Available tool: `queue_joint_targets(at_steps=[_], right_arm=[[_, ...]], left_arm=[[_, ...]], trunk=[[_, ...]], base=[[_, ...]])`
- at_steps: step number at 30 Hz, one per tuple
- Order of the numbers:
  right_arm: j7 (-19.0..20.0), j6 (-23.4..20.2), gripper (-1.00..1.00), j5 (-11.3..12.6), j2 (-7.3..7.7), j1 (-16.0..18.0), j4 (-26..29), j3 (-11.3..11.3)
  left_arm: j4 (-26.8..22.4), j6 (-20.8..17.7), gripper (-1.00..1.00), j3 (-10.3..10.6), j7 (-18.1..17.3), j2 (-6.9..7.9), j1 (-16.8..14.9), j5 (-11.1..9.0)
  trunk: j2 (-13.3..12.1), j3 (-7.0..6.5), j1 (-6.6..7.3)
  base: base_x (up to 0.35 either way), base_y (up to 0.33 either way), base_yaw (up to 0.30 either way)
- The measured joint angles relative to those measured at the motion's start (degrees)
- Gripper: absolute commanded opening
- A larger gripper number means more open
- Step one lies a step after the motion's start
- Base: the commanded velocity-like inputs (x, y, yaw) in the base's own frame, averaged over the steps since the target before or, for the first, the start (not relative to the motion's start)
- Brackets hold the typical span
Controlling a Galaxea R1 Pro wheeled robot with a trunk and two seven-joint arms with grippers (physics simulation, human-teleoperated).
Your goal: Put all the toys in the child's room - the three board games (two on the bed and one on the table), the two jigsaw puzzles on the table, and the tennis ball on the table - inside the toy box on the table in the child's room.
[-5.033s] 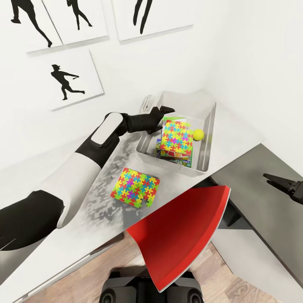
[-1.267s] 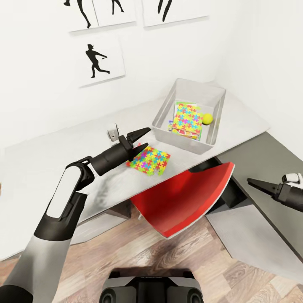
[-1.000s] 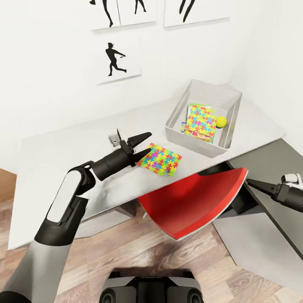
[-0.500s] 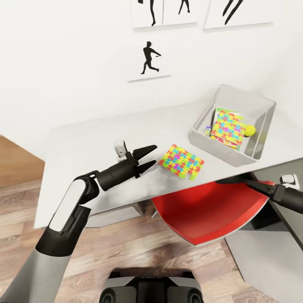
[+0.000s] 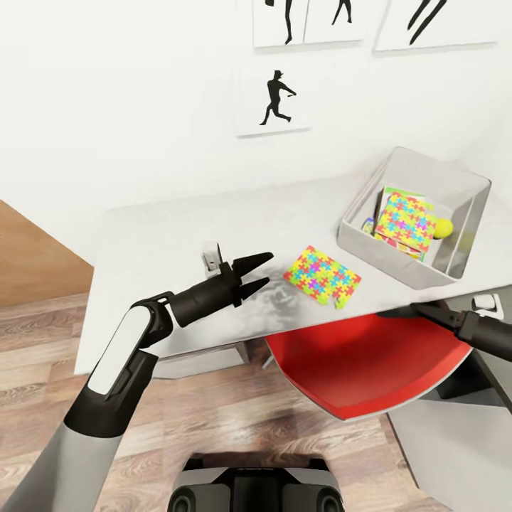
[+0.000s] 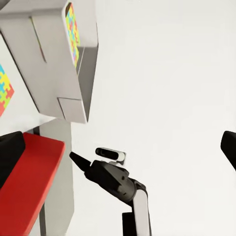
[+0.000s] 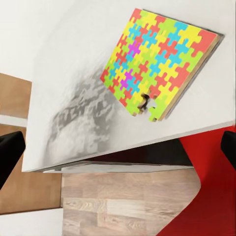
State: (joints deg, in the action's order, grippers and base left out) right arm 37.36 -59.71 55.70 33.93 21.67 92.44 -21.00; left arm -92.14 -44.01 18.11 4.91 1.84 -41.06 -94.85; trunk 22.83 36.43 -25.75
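One jigsaw puzzle point(image 5: 322, 276) is seen flat on the bench point(image 5: 163, 235), beside the toy box point(image 5: 416, 213). Near the puzzle, the left gripper point(image 5: 257, 273) is held released and empty.

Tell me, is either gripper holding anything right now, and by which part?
Nothing is held. The left gripper is open and empty, short of the jigsaw puzzle lying on the table. The right gripper looks open and empty.

jigsaw puzzle point(image 5: 322, 275): multicolour interlocking | toy box point(image 5: 370, 245): light grey | chair point(image 5: 370, 366): red | tennis ball point(image 5: 444, 227): yellow-green
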Motion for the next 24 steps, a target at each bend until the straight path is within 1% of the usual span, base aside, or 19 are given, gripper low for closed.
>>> queue_joint_targets(at_steps=[2, 3, 4, 6, 7, 9, 10, 11, 12, 14, 15, 17, 18, 19, 20, 22, 23, 24], right_arm=[[-0.80, -0.01, 1.00, -0.01, -0.02, 0.38, -0.24, 0.01], [-1.85, 0.00, 1.00, -0.05, -0.05, 0.88, -0.80, 0.02], [-1.89, -0.02, 1.00, 0.00, -0.05, 0.90, -0.82, 0.02], [-5.10, 0.00, 1.00, -0.08, -0.15, 2.38, -3.04, 0.16], [-5.17, -0.04, 1.00, 0.03, -0.15, 2.41, -3.08, 0.16], [-9.34, -0.03, 1.00, -0.01, -0.48, 4.47, -5.80, 0.87], [-9.41, -0.05, 1.00, 0.10, -0.49, 4.51, -5.84, 0.89], [-11.62, -0.04, 1.00, 0.04, -0.92, 5.70, -7.24, 1.53], [-11.70, -0.06, 1.00, 0.14, -0.94, 5.74, -7.29, 1.55], [-16.13, -0.05, 1.00, 0.07, -2.40, 8.44, -10.01, 3.14], [-16.21, -0.06, 1.00, 0.14, -2.43, 8.50, -10.06, 3.17], [-20.17, 0.46, 1.00, 0.07, -4.49, 11.30, -13.10, 4.66], [-20.24, 0.47, 1.00, 0.12, -4.52, 11.36, -13.16, 4.68], [-21.84, 1.61, 1.00, 0.06, -5.64, 12.58, -14.79, 5.29], [-21.90, 1.65, 1.00, 0.10, -5.67, 12.63, -14.84, 5.31], [-24.37, 4.09, 1.00, 0.01, -7.81, 14.58, -17.91, 6.25], [-24.41, 4.13, 1.00, 0.05, -7.85, 14.62, -17.96, 6.27], [-25.32, 5.26, 1.00, -0.05, -8.73, 15.30, -19.21, 6.65]], left_arm=[[0.00, -0.01, 1.00, 0.05, 0.02, -0.04, 0.01, 0.00], [0.00, 0.00, 1.00, 0.08, 0.08, -0.07, 0.02, 0.00], [0.00, 0.00, 1.00, 0.08, 0.08, -0.07, 0.02, 0.00], [0.01, -0.01, 1.00, 0.14, 0.23, -0.12, 0.03, 0.00], [0.00, -0.01, 1.00, 0.14, 0.23, -0.12, 0.03, 0.00], [0.01, 0.00, 1.00, 0.17, 0.29, -0.15, 0.04, 0.00], [0.00, 0.01, 1.00, 0.17, 0.30, -0.15, 0.04, 0.00], [0.01, 0.01, 1.00, 0.18, 0.35, -0.16, 0.04, 0.00], [0.00, 0.01, 1.00, 0.18, 0.35, -0.16, 0.04, 0.00], [0.01, 0.02, 1.00, 0.20, 0.41, -0.17, 0.03, 0.01], [0.01, 0.02, 1.00, 0.20, 0.42, -0.17, 0.03, 0.00], [0.01, 0.02, 1.00, 0.21, 0.42, -0.18, 0.01, 0.01], [0.01, 0.02, 1.00, 0.21, 0.43, -0.18, 0.01, 0.00], [0.01, 0.01, 1.00, 0.22, 0.36, -0.17, 0.01, 0.00], [0.00, 0.01, 1.00, 0.21, 0.36, -0.17, 0.02, 0.00], [0.01, -0.02, 1.00, 0.19, 0.14, -0.15, 0.03, 0.00], [0.00, -0.02, 1.00, 0.19, 0.14, -0.15, 0.03, -0.01], [0.00, -0.02, 1.00, 0.18, 0.05, -0.14, 0.04, 0.00]], trunk=[[0.00, 0.00, 0.00], [0.00, 0.00, 0.00], [0.00, 0.00, 0.00], [0.00, 0.00, 0.00], [0.00, 0.00, 0.00], [0.00, 0.00, -0.01], [0.00, 0.00, 0.00], [-0.01, 0.00, -0.01], [0.00, 0.00, 0.00], [-0.01, 0.00, -0.01], [0.00, 0.00, 0.00], [-0.01, 0.00, -0.01], [0.00, 0.00, 0.00], [-0.01, 0.00, -0.01], [0.00, 0.00, 0.00], [-0.01, 0.00, -0.01], [0.00, 0.00, 0.00], [0.00, 0.00, -0.01]], base=[[0.000, 0.000, 0.029], [0.000, 0.000, 0.026], [0.000, 0.000, 0.021], [0.000, 0.000, 0.016], [0.000, 0.000, 0.013], [0.000, 0.000, 0.011], [0.000, 0.000, 0.008], [0.000, 0.000, 0.008], [0.000, 0.000, 0.007], [0.000, 0.000, 0.005], [0.000, 0.000, 0.004], [0.000, 0.000, 0.003], [0.000, 0.000, 0.003], [0.000, 0.000, 0.003], [0.000, 0.000, 0.002], [0.000, 0.000, 0.002], [0.000, 0.000, 0.001], [0.000, 0.000, 0.001]])
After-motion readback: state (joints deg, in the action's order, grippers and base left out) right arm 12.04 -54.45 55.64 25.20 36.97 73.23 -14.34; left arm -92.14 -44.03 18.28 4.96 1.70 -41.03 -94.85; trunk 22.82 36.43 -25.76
